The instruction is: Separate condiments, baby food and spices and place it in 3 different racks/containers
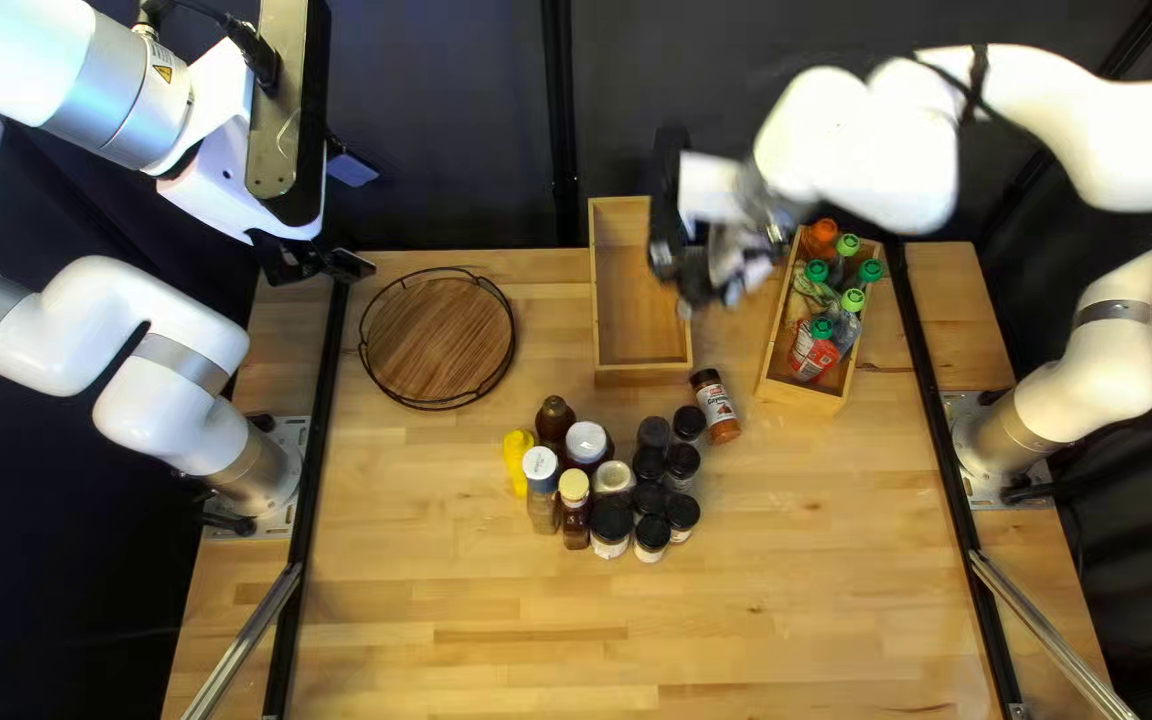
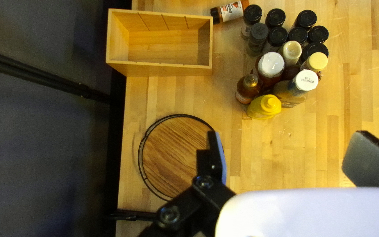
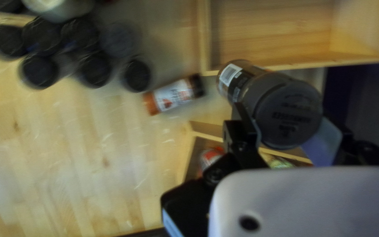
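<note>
You have one crate [image 1: 800, 394] filled; box [image 1: 643, 378] and tray [image 1: 436, 340] wait. Right gripper [image 3: 287, 125] holds jar [image 3: 288, 107], left gripper [image 2: 286, 147] is wide.

Between the jaws of the right gripper [image 1: 703, 274], a spice jar [image 3: 237, 81] wears a smooth, matt grey plastic lid [image 3: 288, 115]; ahead lies a smooth pale wooden box [image 3: 264, 44]. Beside the jaws of the left gripper [image 1: 320, 263], a dark-grained wooden tray [image 2: 172, 153] carries a black metal-looking wire rim [image 2: 180, 115]. Ahead stand a glossy yellow plastic squeeze bottle [image 2: 264, 107] and shiny black plastic caps [image 2: 305, 19] above a scuffed wooden tabletop [image 2: 286, 162].
</note>
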### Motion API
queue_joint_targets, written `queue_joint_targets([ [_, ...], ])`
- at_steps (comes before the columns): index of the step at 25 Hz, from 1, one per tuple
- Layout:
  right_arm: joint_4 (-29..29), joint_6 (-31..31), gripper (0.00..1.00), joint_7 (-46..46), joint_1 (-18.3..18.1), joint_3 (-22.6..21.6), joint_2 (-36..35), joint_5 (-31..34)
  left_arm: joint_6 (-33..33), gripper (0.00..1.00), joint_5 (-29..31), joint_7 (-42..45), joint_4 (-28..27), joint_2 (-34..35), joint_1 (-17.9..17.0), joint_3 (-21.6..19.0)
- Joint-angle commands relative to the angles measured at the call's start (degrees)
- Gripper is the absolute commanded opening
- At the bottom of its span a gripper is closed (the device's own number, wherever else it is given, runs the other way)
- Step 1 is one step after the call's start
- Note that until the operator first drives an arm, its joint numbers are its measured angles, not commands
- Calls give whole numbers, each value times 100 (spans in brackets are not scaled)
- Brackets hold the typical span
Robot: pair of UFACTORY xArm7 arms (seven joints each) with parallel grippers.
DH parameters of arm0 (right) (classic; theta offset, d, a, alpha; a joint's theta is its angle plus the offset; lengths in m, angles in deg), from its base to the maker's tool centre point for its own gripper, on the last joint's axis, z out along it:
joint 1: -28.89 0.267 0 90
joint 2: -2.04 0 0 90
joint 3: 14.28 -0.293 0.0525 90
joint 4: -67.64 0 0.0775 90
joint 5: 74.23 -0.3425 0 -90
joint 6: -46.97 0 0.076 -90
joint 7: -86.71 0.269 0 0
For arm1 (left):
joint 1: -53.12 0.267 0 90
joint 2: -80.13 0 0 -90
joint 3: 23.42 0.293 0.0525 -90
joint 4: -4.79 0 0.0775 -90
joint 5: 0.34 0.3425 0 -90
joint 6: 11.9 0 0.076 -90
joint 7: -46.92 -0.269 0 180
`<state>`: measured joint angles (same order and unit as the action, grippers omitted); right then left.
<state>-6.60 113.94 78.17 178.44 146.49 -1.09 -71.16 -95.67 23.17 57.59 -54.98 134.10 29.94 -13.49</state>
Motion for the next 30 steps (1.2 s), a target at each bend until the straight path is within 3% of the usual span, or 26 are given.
queue_joint_targets([
  [1, -169, -147, 0, -288, -95, 92, 344, -35, 0, 100, 0, 0, 0, 0, 0, 0],
  [15, 316, -1272, 0, -794, -584, 563, 924, 49, 0, 100, 0, 0, 0, 0, 0, 0],
  [22, 535, -1957, 0, -501, -630, 751, 1344, 452, 0, 100, 0, 0, 0, 0, 0, 0],
  [30, 274, -2250, 0, -109, -566, 961, 2032, 892, 0, 100, 0, 0, 0, 0, 0, 0],
])
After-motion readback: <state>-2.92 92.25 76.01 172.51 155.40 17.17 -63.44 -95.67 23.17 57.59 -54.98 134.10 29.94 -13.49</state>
